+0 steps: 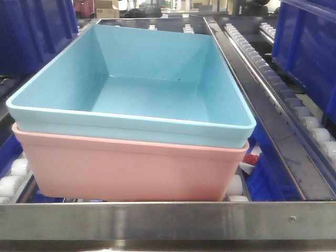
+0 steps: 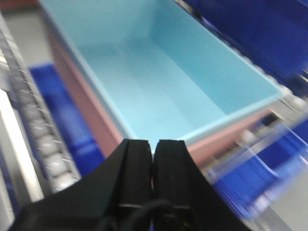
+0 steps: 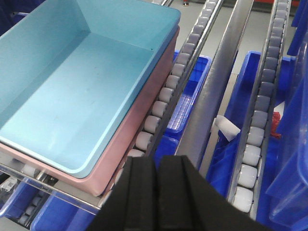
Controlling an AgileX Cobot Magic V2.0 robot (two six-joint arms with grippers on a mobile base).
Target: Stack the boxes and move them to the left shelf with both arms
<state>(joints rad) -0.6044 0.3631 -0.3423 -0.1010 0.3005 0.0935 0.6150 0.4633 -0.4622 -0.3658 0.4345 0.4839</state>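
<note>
The light blue box (image 1: 142,84) sits nested inside the salmon pink box (image 1: 131,170). The stack rests on the white rollers of the left shelf (image 1: 157,215), just behind its brushed-metal front rail. My left gripper (image 2: 153,144) is shut with nothing between its fingers; it hovers near the stack's near left corner, apart from the pink box (image 2: 82,101) and blue box (image 2: 159,72). In the right wrist view my right gripper (image 3: 158,161) is also shut and empty, off the near right corner of the blue box (image 3: 72,86) and pink box (image 3: 139,115).
Dark blue bins (image 1: 307,47) stand on the lanes to either side and below the rollers (image 3: 185,101). Roller lanes (image 3: 257,125) run beside the stack, split by a steel divider rail (image 3: 219,91). A white scrap (image 3: 226,127) lies in a bin.
</note>
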